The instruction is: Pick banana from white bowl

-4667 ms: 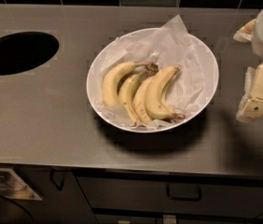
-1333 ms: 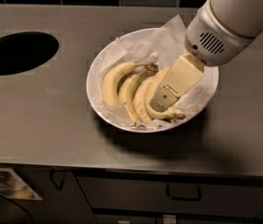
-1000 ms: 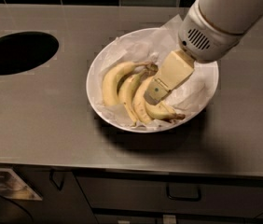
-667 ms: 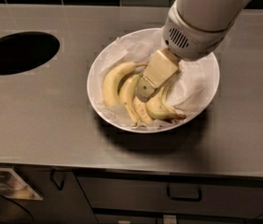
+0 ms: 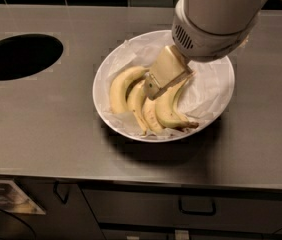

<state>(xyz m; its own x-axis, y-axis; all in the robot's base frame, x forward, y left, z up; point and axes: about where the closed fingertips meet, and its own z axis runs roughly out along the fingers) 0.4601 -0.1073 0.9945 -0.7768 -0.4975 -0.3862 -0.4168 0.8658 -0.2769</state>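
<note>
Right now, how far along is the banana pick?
Under way: the reach. The gripper is open over the white bowl, above the middle bananas. In hand: nothing yet; all the bananas lie on the paper liner, none raised. Left: secure one banana and lift it clear of the bowl.

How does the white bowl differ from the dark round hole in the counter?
The white bowl sits on top of the counter; the hole is cut into it. The bowl is glossy white; the hole looks black. The bowl holds paper and bananas, with the claw above the bananas; the hole shows only darkness. Both are round.
</note>
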